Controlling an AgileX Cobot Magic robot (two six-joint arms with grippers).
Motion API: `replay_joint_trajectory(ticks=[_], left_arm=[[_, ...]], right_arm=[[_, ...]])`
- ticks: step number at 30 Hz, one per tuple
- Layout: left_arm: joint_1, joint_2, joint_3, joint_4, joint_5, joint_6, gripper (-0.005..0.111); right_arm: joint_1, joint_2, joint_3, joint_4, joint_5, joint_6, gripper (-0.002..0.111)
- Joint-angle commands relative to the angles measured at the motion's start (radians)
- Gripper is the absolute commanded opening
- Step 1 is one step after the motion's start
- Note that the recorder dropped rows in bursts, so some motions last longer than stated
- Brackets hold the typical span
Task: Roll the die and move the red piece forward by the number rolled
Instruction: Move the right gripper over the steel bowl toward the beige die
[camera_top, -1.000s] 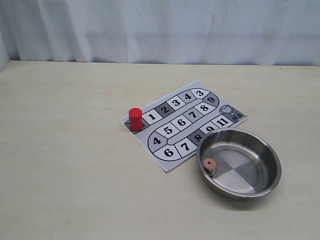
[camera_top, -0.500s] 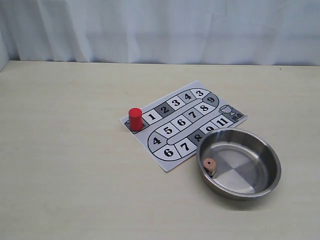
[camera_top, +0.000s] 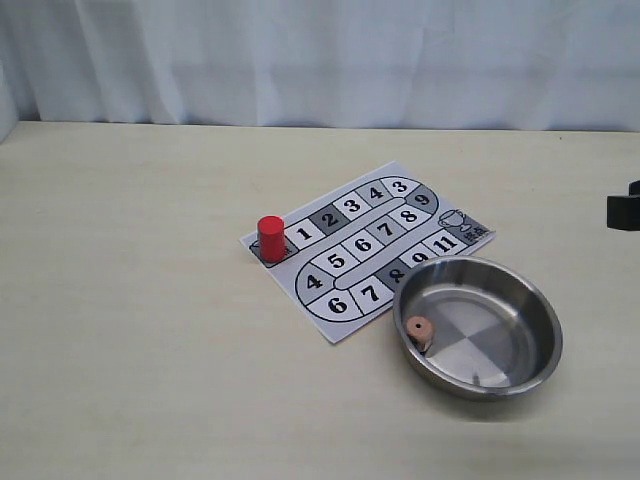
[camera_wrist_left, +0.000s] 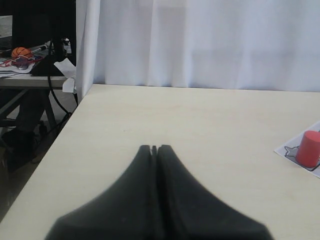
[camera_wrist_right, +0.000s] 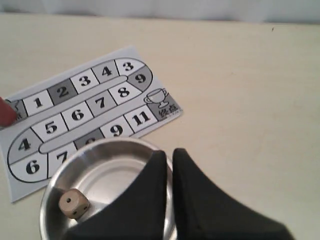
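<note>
The tan die (camera_top: 418, 328) lies inside the steel bowl (camera_top: 545, 330) against its left wall; in the right wrist view the die (camera_wrist_right: 73, 204) shows dark pips. The red piece (camera_top: 270, 238) stands upright on the start square of the numbered board (camera_top: 365, 243), left of square 1. My right gripper (camera_wrist_right: 169, 152) is high up, off to the right of the bowl, its jaws a thin slit apart and empty; only a dark part of it (camera_top: 625, 212) shows at the exterior view's right edge. My left gripper (camera_wrist_left: 154, 147) is shut and empty, far left of the red piece (camera_wrist_left: 308, 148).
The board (camera_wrist_right: 80, 110) lies flat on the pale table (camera_top: 130, 330), touching the bowl near squares 8 and 9. A white curtain (camera_top: 320, 60) closes off the back. The table's left edge (camera_wrist_left: 60, 145) drops off beside a desk with cables.
A dark part of the right arm has come into the exterior view at its right edge. The die, the red piece and the bowl have not moved.
</note>
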Motion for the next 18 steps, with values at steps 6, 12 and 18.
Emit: replay_joint_trajectory(ticks=[6,12,18], left_arm=[[0.000,0.000,0.002,-0.005,-0.013,-0.004,0.000],[0.000,0.000,0.002,-0.005,-0.013,-0.004,0.000],[0.000,0.000,0.002,-0.005,-0.013,-0.004,0.000]], right_arm=[[-0.002,0.259,-0.099,-0.041,0.034,-0.079,0.004],[-0.002,0.437,-0.186,0.046,0.144,-0.336,0.004],[-0.002,0.577,-0.258,0.324,0.222,-0.798,0.018]])
